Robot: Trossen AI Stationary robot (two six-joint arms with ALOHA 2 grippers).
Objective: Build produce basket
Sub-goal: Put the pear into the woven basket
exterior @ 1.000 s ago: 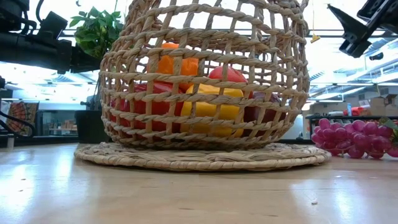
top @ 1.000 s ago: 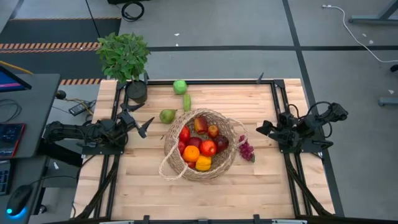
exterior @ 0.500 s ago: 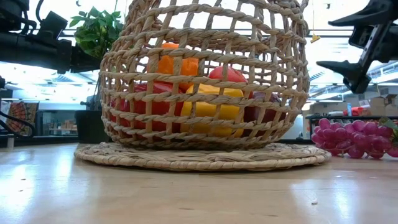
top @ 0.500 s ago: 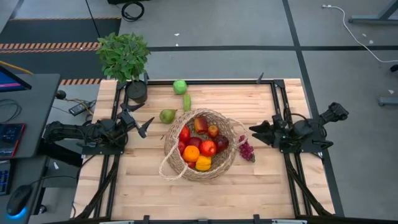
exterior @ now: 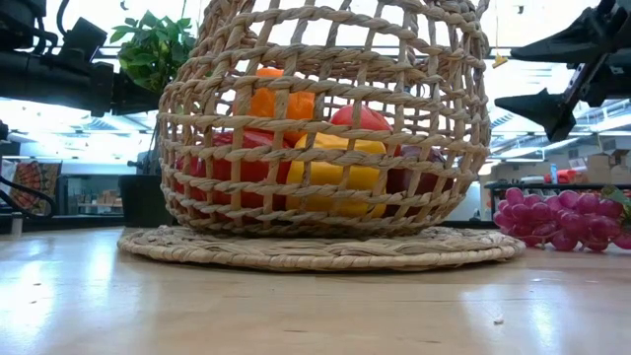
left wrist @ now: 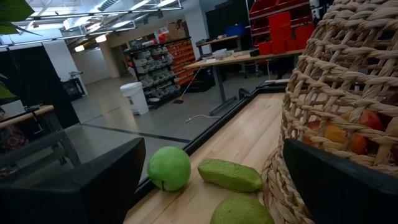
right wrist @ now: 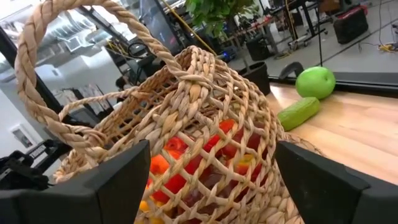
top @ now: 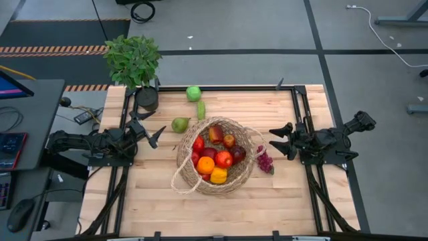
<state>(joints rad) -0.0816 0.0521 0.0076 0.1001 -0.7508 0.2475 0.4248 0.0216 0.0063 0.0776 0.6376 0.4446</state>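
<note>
— On the wooden desk [top: 147, 194], near its middle, what sits there?

— At the centre stands the basket [top: 242, 175], a round woven wicker bowl with a loop handle [right wrist: 37, 62]. Inside lie red, orange and yellow pieces of produce [top: 212, 161], packed close together.

— Is any produce outside it?

— Yes. A green pear [top: 179, 124] lies just beside the basket's rim on the left arm's side. Farther back a green apple [top: 193, 93] and a small green cucumber [top: 200, 110] lie near each other, close to the desk's far edge. A purple grape bunch [top: 265, 162] lies on the desk just beside the basket on the right arm's side.

— Where is the left end effector?

— The left end effector [top: 152, 131] hangs at the left side of the desk, near the pear, its fingers spread and gripping nothing.

— And the right one?

— The right end effector [top: 279, 138] hovers above the desk beside the basket, over and a little beyond the grapes. Its fingers are parted, empty, pointing toward the basket; in the low view it [exterior: 537, 74] hangs well above the grape bunch.

— Anything else up there?

— A leafy potted plant [top: 134, 60] in a dark pot stands at the far left corner.
</note>
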